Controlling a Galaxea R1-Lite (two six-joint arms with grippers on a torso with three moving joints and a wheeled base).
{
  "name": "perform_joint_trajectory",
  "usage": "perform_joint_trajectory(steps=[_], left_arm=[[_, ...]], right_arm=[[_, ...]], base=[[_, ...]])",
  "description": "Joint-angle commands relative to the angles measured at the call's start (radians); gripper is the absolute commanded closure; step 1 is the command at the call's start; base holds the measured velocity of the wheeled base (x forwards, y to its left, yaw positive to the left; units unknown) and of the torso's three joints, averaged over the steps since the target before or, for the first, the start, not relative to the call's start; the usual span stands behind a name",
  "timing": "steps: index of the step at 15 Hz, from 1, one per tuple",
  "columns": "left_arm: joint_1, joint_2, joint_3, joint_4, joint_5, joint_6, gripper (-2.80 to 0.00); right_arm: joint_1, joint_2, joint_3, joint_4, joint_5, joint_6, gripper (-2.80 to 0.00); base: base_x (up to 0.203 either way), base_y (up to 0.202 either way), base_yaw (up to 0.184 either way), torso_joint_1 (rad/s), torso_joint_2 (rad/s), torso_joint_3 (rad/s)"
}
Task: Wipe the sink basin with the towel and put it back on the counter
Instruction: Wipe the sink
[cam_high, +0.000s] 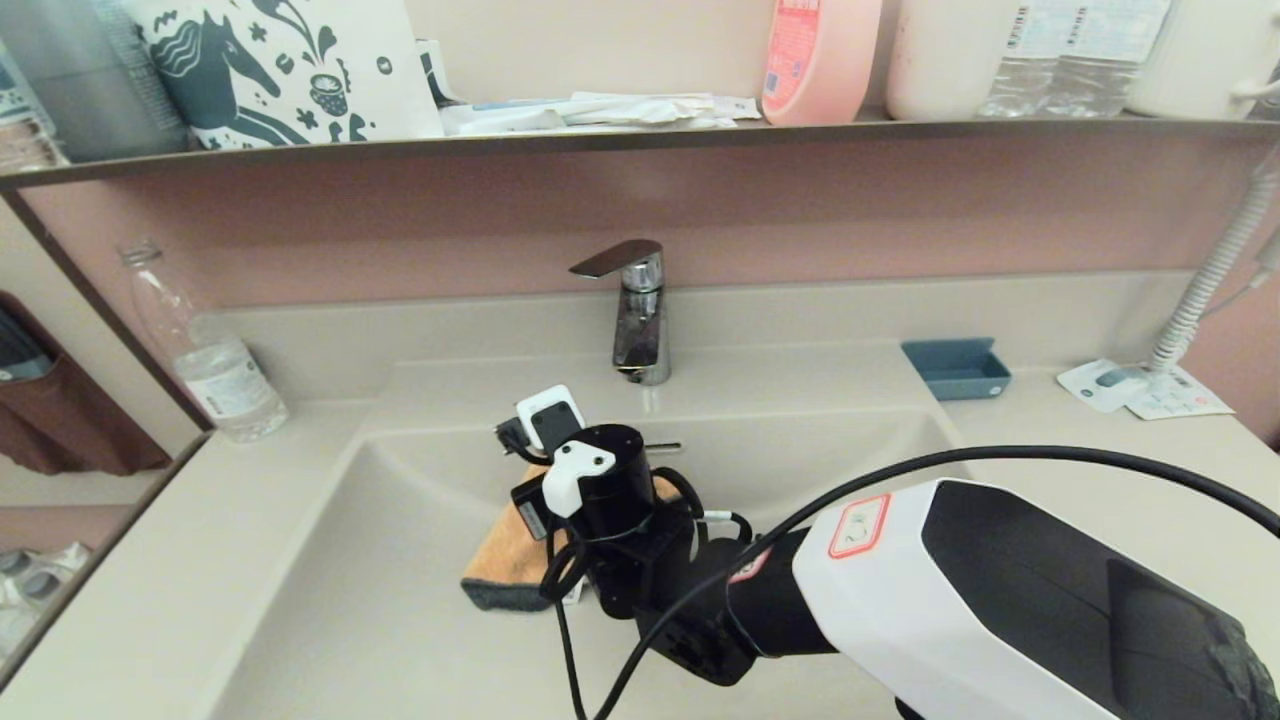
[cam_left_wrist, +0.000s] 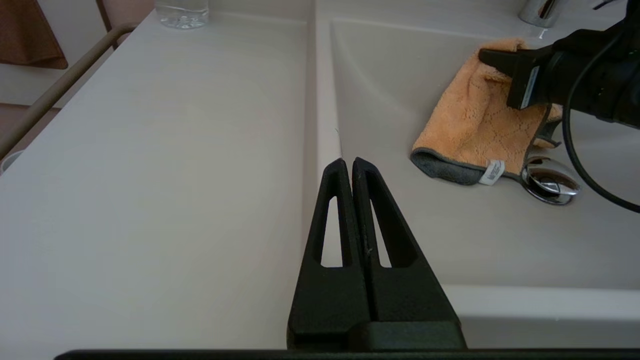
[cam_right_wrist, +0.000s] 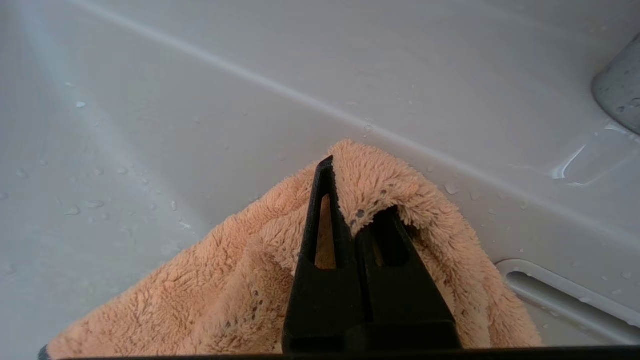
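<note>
The orange towel (cam_high: 497, 558) with its dark grey trim lies in the middle of the beige sink basin (cam_high: 380, 620), one edge reaching the chrome drain plug (cam_left_wrist: 549, 180). My right gripper (cam_right_wrist: 350, 192) is shut on a raised fold of the towel (cam_right_wrist: 210, 280) and presses it down near the basin's back wall, close to the overflow slot (cam_right_wrist: 560, 295). In the head view the right wrist hides those fingers. My left gripper (cam_left_wrist: 347, 162) is shut with nothing in it, above the counter (cam_left_wrist: 150, 160) at the basin's left rim.
A chrome faucet (cam_high: 637, 320) stands behind the basin. A water bottle (cam_high: 215, 375) is on the left counter, and a blue tray (cam_high: 957, 368), paper cards (cam_high: 1140, 390) and a coiled cord (cam_high: 1210, 270) are on the right. Bottles crowd the upper shelf (cam_high: 640, 135).
</note>
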Motion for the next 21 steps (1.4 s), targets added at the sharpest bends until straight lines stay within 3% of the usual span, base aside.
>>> perform_joint_trajectory(steps=[1, 5, 16, 21], left_arm=[[0.000, 0.001, 0.000, 0.000, 0.000, -0.001, 0.00], [0.000, 0.001, 0.000, 0.000, 0.000, -0.001, 0.00], [0.000, 0.001, 0.001, 0.000, 0.000, -0.001, 0.00], [0.000, 0.001, 0.001, 0.000, 0.000, -0.001, 0.00]], right_arm=[[-0.007, 0.006, 0.019, -0.014, -0.014, -0.013, 0.00], [-0.022, -0.056, 0.150, -0.074, -0.036, -0.053, 0.00], [-0.051, -0.309, 0.552, -0.080, -0.085, -0.045, 0.00], [-0.101, -0.435, 0.651, -0.080, -0.095, -0.045, 0.00]], base=[[0.000, 0.000, 0.000, 0.000, 0.00, 0.000], [0.000, 0.000, 0.000, 0.000, 0.00, 0.000], [0.000, 0.000, 0.000, 0.000, 0.00, 0.000], [0.000, 0.000, 0.000, 0.000, 0.00, 0.000]])
